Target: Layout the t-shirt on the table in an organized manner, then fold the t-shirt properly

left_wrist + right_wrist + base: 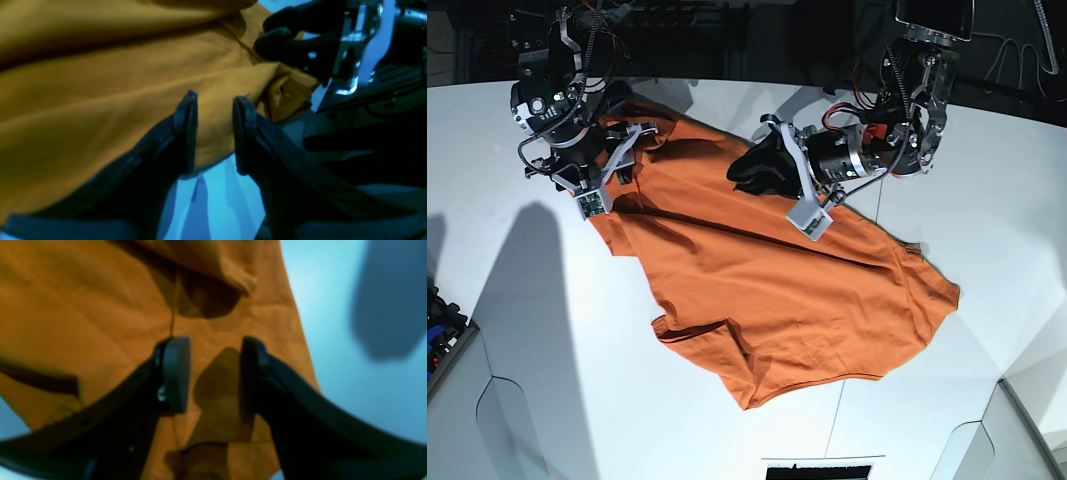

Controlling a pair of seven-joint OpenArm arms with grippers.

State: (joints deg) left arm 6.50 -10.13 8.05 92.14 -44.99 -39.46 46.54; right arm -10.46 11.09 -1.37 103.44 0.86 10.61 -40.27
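Note:
The orange t-shirt (767, 290) lies spread but crumpled on the white table (987, 180), running diagonally from back left to front right. My right gripper (612, 165) hovers over the shirt's back left corner. In the right wrist view its jaws (215, 373) stand open above orange fabric (83, 323), and their shadow falls on the cloth. My left gripper (755, 170) sits over the shirt's back edge. Its jaws (215, 113) are open, with the fabric's edge (100, 100) below them. The right gripper (267, 33) also shows at the top right of the left wrist view.
A thin dark seam (852, 400) crosses the table from back to front. Bare tabletop (333, 340) shows beside the shirt. Blue items (439, 322) sit off the table's left edge. Both arm bases stand at the back edge.

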